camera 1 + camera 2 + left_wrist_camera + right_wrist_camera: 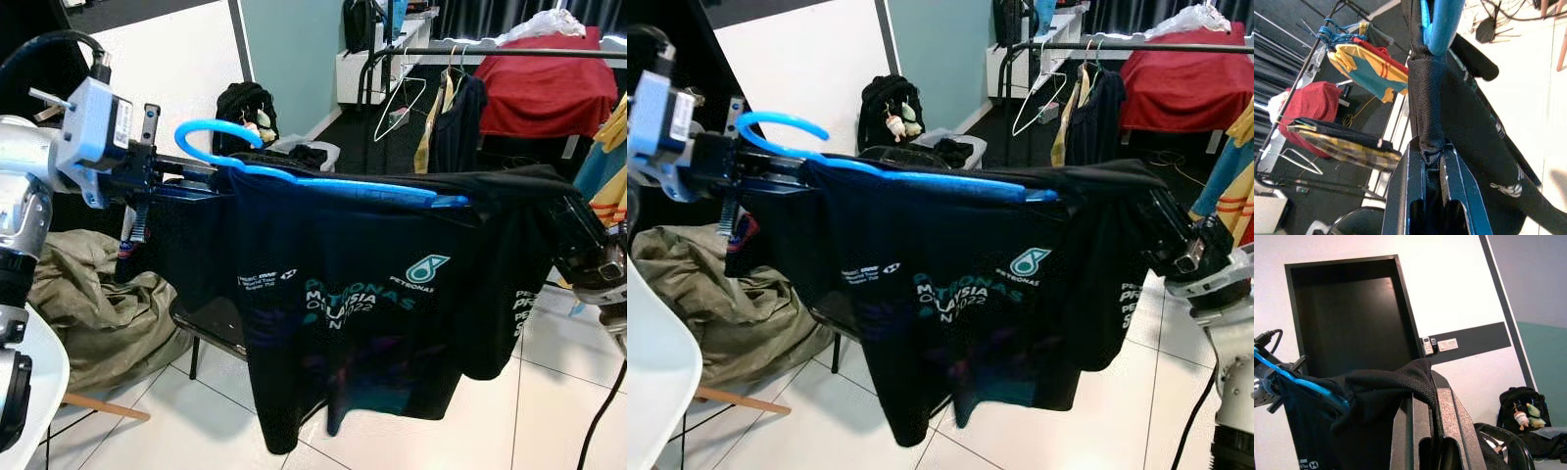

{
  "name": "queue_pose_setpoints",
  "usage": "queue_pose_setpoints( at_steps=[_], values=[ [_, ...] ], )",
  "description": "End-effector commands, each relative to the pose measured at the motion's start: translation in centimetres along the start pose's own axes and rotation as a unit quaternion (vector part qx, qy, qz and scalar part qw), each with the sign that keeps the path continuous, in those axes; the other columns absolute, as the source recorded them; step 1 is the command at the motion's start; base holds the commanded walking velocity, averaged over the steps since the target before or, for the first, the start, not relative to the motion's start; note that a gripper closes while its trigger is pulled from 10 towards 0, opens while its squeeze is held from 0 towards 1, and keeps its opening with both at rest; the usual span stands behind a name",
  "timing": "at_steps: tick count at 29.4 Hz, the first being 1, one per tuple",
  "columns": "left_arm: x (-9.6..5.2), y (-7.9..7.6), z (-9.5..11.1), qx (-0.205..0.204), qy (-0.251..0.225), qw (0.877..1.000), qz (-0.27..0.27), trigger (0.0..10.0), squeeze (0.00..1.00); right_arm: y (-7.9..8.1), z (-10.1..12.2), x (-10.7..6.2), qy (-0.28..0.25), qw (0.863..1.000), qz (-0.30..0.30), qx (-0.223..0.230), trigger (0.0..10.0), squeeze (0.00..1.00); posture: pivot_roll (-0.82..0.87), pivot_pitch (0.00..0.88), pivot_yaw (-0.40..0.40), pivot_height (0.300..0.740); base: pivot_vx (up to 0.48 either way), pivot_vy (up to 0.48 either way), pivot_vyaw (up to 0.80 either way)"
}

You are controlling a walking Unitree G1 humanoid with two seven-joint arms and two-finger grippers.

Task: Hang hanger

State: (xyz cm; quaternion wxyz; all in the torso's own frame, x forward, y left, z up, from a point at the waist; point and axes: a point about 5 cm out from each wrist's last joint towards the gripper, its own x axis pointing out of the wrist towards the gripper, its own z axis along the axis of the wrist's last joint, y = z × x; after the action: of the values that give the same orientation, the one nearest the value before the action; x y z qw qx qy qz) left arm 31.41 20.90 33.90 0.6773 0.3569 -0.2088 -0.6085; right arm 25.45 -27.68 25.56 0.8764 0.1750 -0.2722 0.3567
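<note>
left eye view: the blue hanger (294,176) runs almost level across the middle of the frame, its hook curling up at the upper left, and a black t-shirt (372,323) with teal print is draped over it, hanging down to the lower centre. the left gripper (162,176) sits at the left edge of the shirt, just under the hook. in the left wrist view its fingers (1415,186) are clenched on a fold of the black cloth where it wraps the hanger's neck, so shirt and hanger are pinned together at that end. the right gripper (578,235) is at the right of the frame, holding the far shoulder of the shirt; the right wrist view shows its fingers (1444,421) grasping the bunched black fabric, with the blue hanger tip showing beyond. holding both ends this way probably keeps the garment spread and the hanger from tipping, so the hook stays free and pointing upward.

the clothes rail (509,51) is in the upper right background, well apart from the hanger, already carrying a white hanger (397,103), a dark garment (460,122) and a yellowish one (549,88). a grey-green heap (98,313) lies on the floor at lower left. the hanger is not yet on the rail; the robot looks to be carrying it there.
</note>
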Motion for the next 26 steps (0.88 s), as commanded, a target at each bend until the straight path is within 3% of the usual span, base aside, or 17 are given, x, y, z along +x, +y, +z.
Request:
queue_pose_setpoints(
  at_steps=[1,4,10,16,18,19,21,23,25,26],
  values=[
    [-0.7,0.0,-0.4,0.006,0.021,1.000,0.017,10.0,0.00,0.5,0.6,0.4,-0.012,1.000,0.012,-0.002,0.0,0.00,-0.10,0.000,0.091,0.740,0.000,0.000,0.00],
    [-0.5,0.3,-0.5,0.029,0.025,0.998,0.040,10.0,0.00,1.0,0.5,0.8,-0.017,0.999,0.028,0.007,0.0,0.00,-0.10,0.000,0.091,0.740,0.000,0.000,0.00],
    [-0.3,0.1,-0.7,0.029,0.025,0.998,0.041,10.0,0.00,1.3,0.3,1.1,-0.019,0.999,0.034,0.013,0.0,0.00,-0.10,0.000,0.090,0.740,0.000,0.000,0.00],
    [2.2,-1.4,-1.0,0.023,-0.015,0.999,0.035,10.0,0.00,1.7,-1.1,2.8,-0.006,0.999,0.024,0.020,0.0,0.00,-0.10,0.000,0.086,0.740,0.000,0.000,0.00],
    [2.2,-1.4,-1.0,0.023,-0.015,0.999,0.035,10.0,0.00,1.7,-1.1,2.8,-0.006,0.999,0.024,0.020,0.0,0.00,-0.10,0.000,0.086,0.740,0.000,0.000,0.00],
    [3.3,-2.3,-1.1,0.011,-0.035,0.999,0.025,10.0,0.00,1.7,-1.9,3.3,0.006,1.000,0.014,0.019,0.0,0.00,-0.10,0.000,0.081,0.740,0.000,0.000,0.00],
    [3.3,-2.3,-1.1,0.011,-0.035,0.999,0.025,10.0,0.00,1.7,-1.9,3.3,0.006,1.000,0.014,0.019,0.0,0.00,-0.10,0.000,0.081,0.740,0.000,0.000,0.00],
    [5.0,-4.4,-1.5,-0.022,-0.064,0.998,-0.005,10.0,0.00,1.4,-3.6,4.0,0.043,0.999,-0.009,0.018,0.0,0.00,-0.10,0.000,0.075,0.740,0.000,0.000,0.00],
    [5.0,-4.4,-1.5,-0.022,-0.064,0.998,-0.005,10.0,0.00,1.4,-3.6,4.0,0.043,0.999,-0.009,0.018,0.0,0.00,-0.10,0.000,0.075,0.740,0.000,0.000,0.00],
    [5.5,-5.1,-1.6,-0.032,-0.069,0.997,-0.011,10.0,0.00,1.8,-4.8,3.9,0.089,0.996,0.003,0.010,0.0,0.00,-0.09,0.000,0.070,0.740,0.000,0.000,0.00]
  ],
)
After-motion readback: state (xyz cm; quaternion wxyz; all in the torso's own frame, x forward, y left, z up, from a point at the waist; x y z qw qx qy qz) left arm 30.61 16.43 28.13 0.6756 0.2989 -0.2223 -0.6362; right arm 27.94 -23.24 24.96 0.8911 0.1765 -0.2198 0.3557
